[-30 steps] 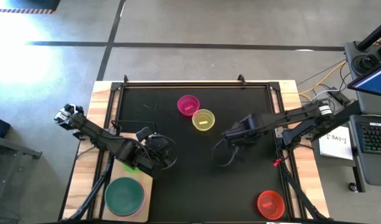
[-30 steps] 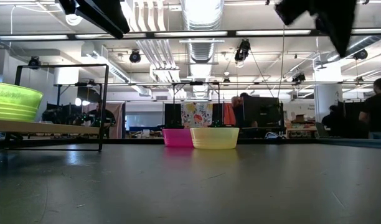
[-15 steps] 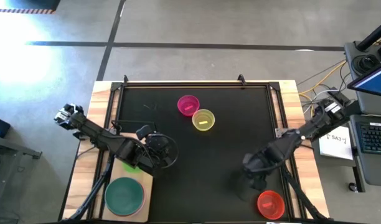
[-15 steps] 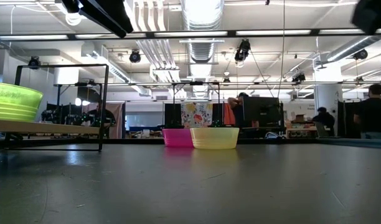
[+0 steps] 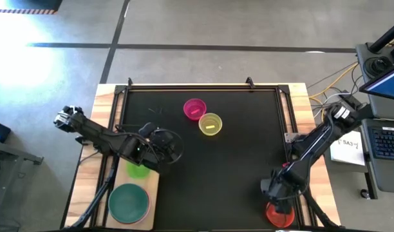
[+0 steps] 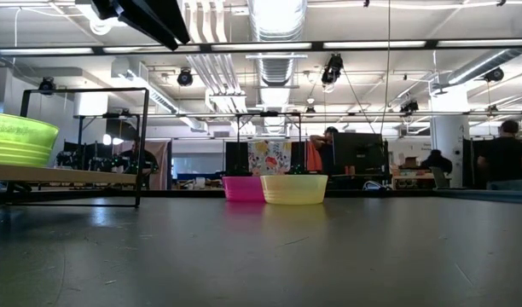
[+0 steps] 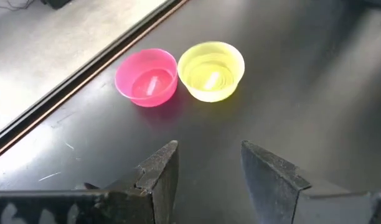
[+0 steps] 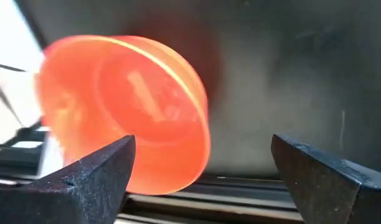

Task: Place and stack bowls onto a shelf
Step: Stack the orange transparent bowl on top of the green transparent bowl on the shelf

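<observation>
right gripper over red bowl, left gripper empty by shelf

right gripper (image 5: 277, 201) sits at the front right corner of the black mat (image 5: 203, 154), fingers spread wide with nothing between them, right above the red bowl (image 5: 279, 214). in the right wrist view the red bowl (image 8: 125, 112) lies just ahead of the fingers (image 8: 94, 177), not touched.

left gripper (image 5: 163, 147) hangs over the mat's left side, just beside the shelf (image 5: 152, 193), fingers apart and empty.

shelf is at the front left corner of the table; on it the teal-green bowl (image 5: 128, 201) and bright green bowl (image 5: 138, 171).

magenta bowl (image 5: 194, 108) and yellow bowl (image 5: 210, 124) touch each other near the mat's back edge, middle.
</observation>
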